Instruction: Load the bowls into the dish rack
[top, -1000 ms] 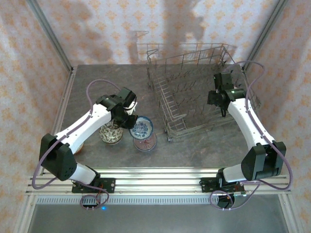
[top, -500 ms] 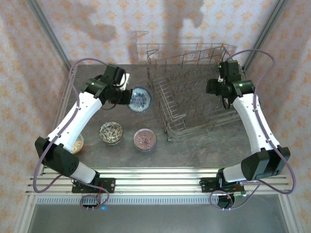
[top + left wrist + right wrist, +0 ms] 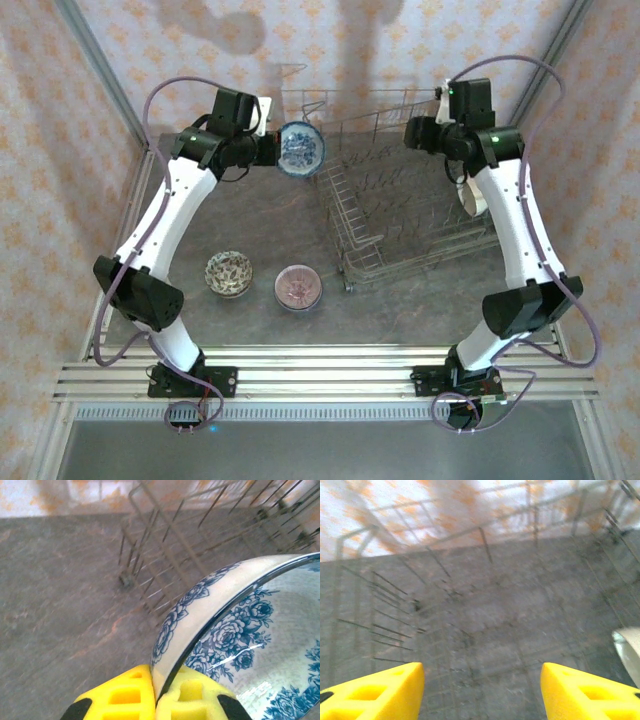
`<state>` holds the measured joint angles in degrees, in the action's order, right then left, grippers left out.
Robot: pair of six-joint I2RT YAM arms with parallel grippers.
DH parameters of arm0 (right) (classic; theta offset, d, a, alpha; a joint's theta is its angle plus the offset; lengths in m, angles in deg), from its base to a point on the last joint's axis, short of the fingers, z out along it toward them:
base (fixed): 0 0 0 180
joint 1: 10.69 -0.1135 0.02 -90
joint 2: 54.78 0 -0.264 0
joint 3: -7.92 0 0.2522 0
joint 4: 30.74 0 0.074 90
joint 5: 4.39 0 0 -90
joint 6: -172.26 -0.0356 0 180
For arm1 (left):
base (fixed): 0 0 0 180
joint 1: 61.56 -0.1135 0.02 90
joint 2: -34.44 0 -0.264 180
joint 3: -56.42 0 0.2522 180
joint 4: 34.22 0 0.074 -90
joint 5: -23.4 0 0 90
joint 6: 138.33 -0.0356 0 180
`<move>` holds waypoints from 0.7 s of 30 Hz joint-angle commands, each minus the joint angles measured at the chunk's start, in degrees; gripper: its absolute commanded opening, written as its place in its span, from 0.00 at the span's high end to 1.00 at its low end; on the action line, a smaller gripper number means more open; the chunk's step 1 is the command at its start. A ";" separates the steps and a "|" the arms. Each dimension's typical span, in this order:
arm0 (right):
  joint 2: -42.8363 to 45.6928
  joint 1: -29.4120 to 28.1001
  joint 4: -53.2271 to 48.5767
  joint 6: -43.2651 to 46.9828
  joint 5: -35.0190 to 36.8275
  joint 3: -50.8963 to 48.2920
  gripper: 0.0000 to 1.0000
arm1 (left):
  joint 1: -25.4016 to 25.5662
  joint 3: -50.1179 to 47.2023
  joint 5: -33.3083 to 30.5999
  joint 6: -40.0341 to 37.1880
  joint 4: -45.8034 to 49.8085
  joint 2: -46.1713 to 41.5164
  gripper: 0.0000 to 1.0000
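- step in hand: carrying one bowl to the rack. the left gripper (image 3: 270, 150) holds the blue bowl (image 3: 301, 148) in the air just beside the far left corner of the rack (image 3: 400, 200). by my reading it is not yet inside.
- left jaws: in the left wrist view they are closed on the bowl's rim, one yellow pad on the outer wall and one on the inner. the bowl is tipped on edge and stands off to the right of the pads.
- the right gripper (image 3: 415, 133) hangs over the rack's far side, its jaws wide apart and holding nothing.
- a cream bowl (image 3: 470, 195) sits at the rack's right side, seemingly inside. a pink bowl (image 3: 298, 287) and a patterned bowl (image 3: 229, 273) wait on the table (image 3: 220, 200).
- next move, as i judge it: carry the blue bowl to the right gripper above the rack, close the right jaws on it, then open the left jaws.
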<state>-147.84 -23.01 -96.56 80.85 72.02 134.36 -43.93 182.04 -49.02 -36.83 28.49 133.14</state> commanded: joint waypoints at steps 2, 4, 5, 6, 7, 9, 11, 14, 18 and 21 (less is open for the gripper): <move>-1.17 -4.69 0.82 3.70 -4.44 4.70 0.38 | 1.57 6.97 3.50 0.16 -5.41 2.70 1.00; -1.86 -6.93 1.20 5.27 -6.37 6.06 0.39 | 2.89 9.97 4.14 0.10 -5.11 4.61 1.00; -2.26 -7.80 1.09 5.96 -6.96 6.83 0.39 | 3.65 10.99 4.14 0.03 -5.18 5.35 1.00; -2.55 -8.24 1.01 6.47 -7.53 7.35 0.40 | 4.32 11.70 4.06 -0.06 -5.31 5.92 1.00; -2.70 -8.65 1.29 6.96 -8.58 7.55 0.41 | 4.85 12.44 3.86 -0.06 -5.43 6.58 1.00; -2.67 -8.81 2.09 7.37 -11.35 7.63 0.42 | 5.92 13.79 3.59 0.52 -5.78 7.73 1.00; -2.53 -8.85 2.22 8.12 -12.96 7.38 0.43 | 6.99 14.86 3.42 1.32 -6.13 8.71 1.00; -2.17 -8.82 0.77 9.99 -12.52 7.36 0.45 | 8.72 16.58 3.24 2.83 -6.51 9.84 1.00; -1.51 -8.79 -1.08 11.81 -10.07 6.66 0.49 | 11.04 18.73 2.26 4.84 -6.33 11.52 1.00; -1.60 -8.25 -2.95 11.87 -7.49 7.17 0.53 | 12.16 20.02 1.61 6.45 -6.06 12.93 1.00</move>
<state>-150.35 -31.86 -97.08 91.19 61.97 140.42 -32.70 198.86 -47.07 -33.13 26.29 145.42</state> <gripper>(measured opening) 0.478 0.049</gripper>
